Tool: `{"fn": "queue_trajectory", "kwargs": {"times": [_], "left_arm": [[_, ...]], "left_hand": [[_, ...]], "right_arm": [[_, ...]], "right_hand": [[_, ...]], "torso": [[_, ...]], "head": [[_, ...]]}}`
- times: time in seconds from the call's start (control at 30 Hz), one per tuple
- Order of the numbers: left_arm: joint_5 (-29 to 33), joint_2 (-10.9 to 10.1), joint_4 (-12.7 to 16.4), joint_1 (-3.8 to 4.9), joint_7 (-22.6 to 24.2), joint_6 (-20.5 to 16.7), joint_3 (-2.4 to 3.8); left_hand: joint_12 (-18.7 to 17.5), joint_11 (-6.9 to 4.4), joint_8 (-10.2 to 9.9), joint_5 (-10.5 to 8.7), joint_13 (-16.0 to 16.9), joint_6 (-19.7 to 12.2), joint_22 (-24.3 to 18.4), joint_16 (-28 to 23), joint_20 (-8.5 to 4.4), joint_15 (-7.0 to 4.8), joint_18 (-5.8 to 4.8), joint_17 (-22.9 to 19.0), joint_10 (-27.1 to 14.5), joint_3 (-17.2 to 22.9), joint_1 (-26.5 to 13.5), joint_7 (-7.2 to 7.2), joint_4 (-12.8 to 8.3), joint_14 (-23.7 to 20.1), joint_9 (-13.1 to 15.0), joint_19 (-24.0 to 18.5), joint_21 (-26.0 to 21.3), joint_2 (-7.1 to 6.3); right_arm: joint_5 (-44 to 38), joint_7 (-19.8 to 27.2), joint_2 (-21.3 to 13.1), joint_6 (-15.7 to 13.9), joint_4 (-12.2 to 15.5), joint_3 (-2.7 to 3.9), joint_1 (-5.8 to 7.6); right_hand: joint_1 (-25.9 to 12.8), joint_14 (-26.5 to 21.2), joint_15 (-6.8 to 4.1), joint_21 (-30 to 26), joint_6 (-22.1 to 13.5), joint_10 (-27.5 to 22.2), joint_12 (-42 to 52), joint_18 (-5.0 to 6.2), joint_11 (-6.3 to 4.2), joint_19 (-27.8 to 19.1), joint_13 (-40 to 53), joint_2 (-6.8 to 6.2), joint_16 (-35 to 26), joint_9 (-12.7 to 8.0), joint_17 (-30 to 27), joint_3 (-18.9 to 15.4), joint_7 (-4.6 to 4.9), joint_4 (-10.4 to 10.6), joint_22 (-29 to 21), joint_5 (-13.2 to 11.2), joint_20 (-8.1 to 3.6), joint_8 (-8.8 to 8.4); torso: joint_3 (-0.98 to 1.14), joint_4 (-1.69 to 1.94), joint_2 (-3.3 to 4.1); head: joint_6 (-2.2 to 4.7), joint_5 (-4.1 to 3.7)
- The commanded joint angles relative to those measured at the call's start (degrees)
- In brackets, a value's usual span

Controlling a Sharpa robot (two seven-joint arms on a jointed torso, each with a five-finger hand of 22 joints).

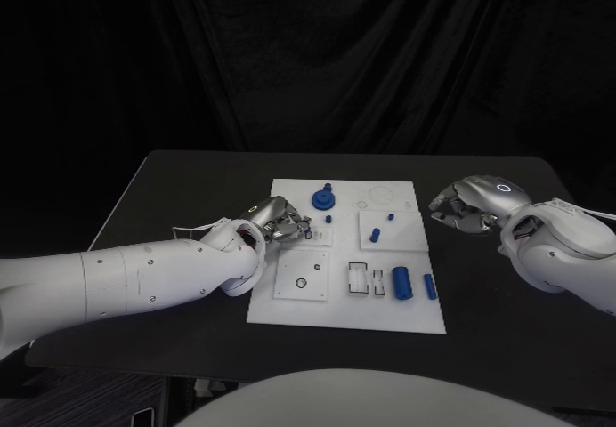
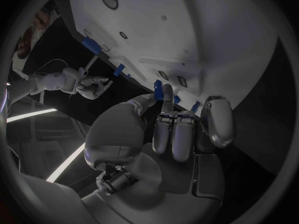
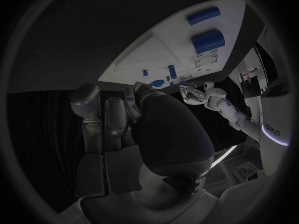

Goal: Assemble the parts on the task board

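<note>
The white task board point(image 1: 346, 307) lies mid-table. On it are a blue knob point(image 1: 324, 197), a small blue peg point(image 1: 375, 235), a blue cylinder point(image 1: 401, 282) and a thin blue piece point(image 1: 430, 286). My left hand point(image 1: 276, 221) hovers over the board's left edge and pinches a small blue part point(image 2: 158, 90) between thumb and fingertips point(image 2: 167, 95); other blue parts on the board peek out behind the other fingers. My right hand point(image 1: 462, 206) hangs just off the board's right edge, fingers curled in, nothing seen in them. The right wrist view shows the board point(image 3: 174, 45) beyond that hand point(image 3: 118, 119).
The black table point(image 1: 167, 196) surrounds the board, with bare strips on both sides. Several recesses and a ring-shaped slot point(image 1: 301, 284) mark the board's front left. My left forearm point(image 1: 128, 285) crosses the table's front left corner.
</note>
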Motion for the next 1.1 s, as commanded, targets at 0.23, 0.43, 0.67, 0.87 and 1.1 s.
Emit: {"fn": "queue_trajectory", "kwargs": {"times": [0.23,0.43,0.67,0.87,1.1], "left_arm": [[-0.2,0.6,-0.5,-0.39,1.0,1.1,0.06],[-0.2,0.7,-1.1,-0.5,1.4,2.3,0.06],[-0.2,1.0,-2.0,-0.73,1.2,3.1,0.06],[-0.2,1.0,-2.1,-0.92,1.1,3.6,0.06],[-0.2,1.1,-2.0,-1.1,0.8,4.0,0.06]], "left_hand": [[0.2,-0.33,0.2,-0.45,15.0,-0.3,9.3,0.2,0.01,-0.24,0.37,15.1,5.8,-0.1,-0.6,-0.07,0.6,5.9,0.1,-0.3,-0.4,0.18],[0.2,-0.33,0.3,-0.6,15.0,-0.2,9.3,0.2,0.01,-0.23,0.36,15.1,5.8,-0.2,-0.8,-0.07,0.8,5.9,0.1,-0.3,-0.4,0.25],[0.2,-0.3,0.4,-1.55,15.0,-0.4,9.2,0.2,0.03,-0.21,0.4,15.1,5.8,-1.0,-1.2,-0.04,1.4,5.9,0.1,-0.4,-0.6,0.12],[0.2,-0.29,0.4,-2.67,15.0,-0.5,9.2,0.2,0.04,-0.2,0.44,15.1,5.8,-1.8,-1.4,-0.04,2.0,5.9,0.1,-0.5,-0.8,0.1],[0.2,-0.27,0.4,-3.17,15.0,-0.6,9.2,0.2,0.05,-0.18,0.46,15.1,5.8,-2.1,-1.5,-0.01,2.2,5.9,0.0,-0.6,-1.0,0.05]], "right_arm": [[-0.2,-0.2,0.1,-0.8,-0.1,0.03,-0.13],[-0.2,-0.4,0.1,-0.5,-0.2,0.03,-0.18],[-0.2,-0.5,0.1,-0.4,-0.2,0.03,-0.25],[-0.2,-0.5,0.0,-0.3,-0.2,0.02,-0.32],[-0.2,-0.6,0.1,-0.1,-0.2,0.02,-0.4]], "right_hand": [[0.4,0.7,-0.32,0.1,0.2,-0.2,-0.2,0.16,0.3,0.2,0.1,-0.32,0.0,-0.1,0.1,0.2,0.06,0.1,6.3,0.4,0.04,0.23],[0.4,0.7,-0.32,0.1,0.2,-0.2,-0.2,0.16,0.3,0.2,0.1,-0.32,0.0,-0.1,0.1,0.2,0.06,0.1,6.3,0.4,0.04,0.23],[0.3,0.7,-0.32,0.1,0.3,-0.2,-0.2,0.15,0.31,0.2,0.0,-0.3,-0.1,-0.1,0.1,0.3,0.06,0.1,6.3,0.4,0.05,0.24],[0.3,0.7,-0.32,0.1,0.3,-0.2,-0.2,0.15,0.31,0.2,0.0,-0.3,-0.1,-0.1,0.1,0.3,0.06,0.1,6.3,0.4,0.05,0.24],[0.3,0.7,-0.32,0.1,0.3,-0.2,-0.2,0.15,0.31,0.2,0.0,-0.3,-0.1,-0.1,0.1,0.3,0.06,0.1,6.3,0.4,0.05,0.24]], "torso": [[-0.04,-0.09,0.0],[-0.03,0.03,0.0],[-0.04,-0.01,0.03],[-0.03,0.0,0.02],[-0.04,-0.01,0.02]], "head": [[-0.01,0.07],[-0.01,0.0],[-0.01,0.02],[-0.01,0.05],[-0.01,0.18]]}}
